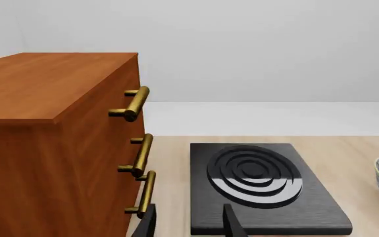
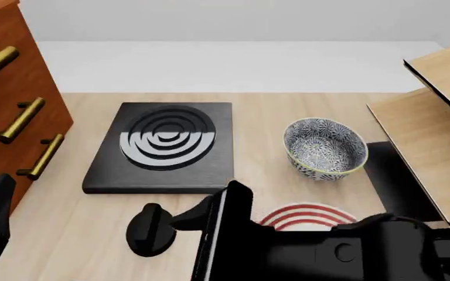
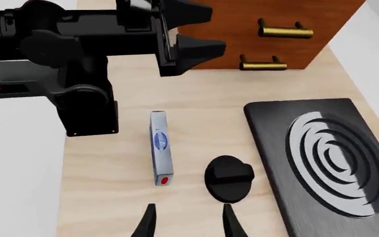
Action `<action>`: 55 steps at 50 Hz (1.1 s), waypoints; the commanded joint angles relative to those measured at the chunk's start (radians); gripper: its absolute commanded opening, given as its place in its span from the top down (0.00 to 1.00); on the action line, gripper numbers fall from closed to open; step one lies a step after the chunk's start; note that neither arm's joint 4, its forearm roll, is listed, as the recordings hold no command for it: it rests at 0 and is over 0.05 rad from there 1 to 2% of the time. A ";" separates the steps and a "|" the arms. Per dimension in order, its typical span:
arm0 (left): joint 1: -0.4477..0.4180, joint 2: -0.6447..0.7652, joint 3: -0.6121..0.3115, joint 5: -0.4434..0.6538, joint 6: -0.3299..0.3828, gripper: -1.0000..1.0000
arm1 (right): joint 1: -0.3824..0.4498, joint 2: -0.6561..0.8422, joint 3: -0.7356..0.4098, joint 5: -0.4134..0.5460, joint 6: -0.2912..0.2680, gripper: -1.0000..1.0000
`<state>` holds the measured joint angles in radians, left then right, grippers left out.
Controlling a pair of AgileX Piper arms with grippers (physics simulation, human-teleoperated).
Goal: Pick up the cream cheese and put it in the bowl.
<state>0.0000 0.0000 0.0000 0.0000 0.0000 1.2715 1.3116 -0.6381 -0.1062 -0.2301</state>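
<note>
On table, cream cheese [image 3: 160, 148] untouched, bowl [image 2: 324, 148] empty; right gripper [image 3: 187, 221] parted above box, left gripper [image 1: 188, 223] parted, idle.

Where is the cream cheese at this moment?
Only the right wrist view shows the cream cheese: it lies on the table beside the black knob, ahead of the right gripper.
</note>
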 commanded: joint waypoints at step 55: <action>0.000 0.000 0.000 0.000 0.000 0.00 | 0.066 0.507 -0.180 -0.196 0.047 0.00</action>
<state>0.0000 0.0000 0.0000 0.0000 0.0000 1.3355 1.7618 -0.7994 -0.2799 -0.1923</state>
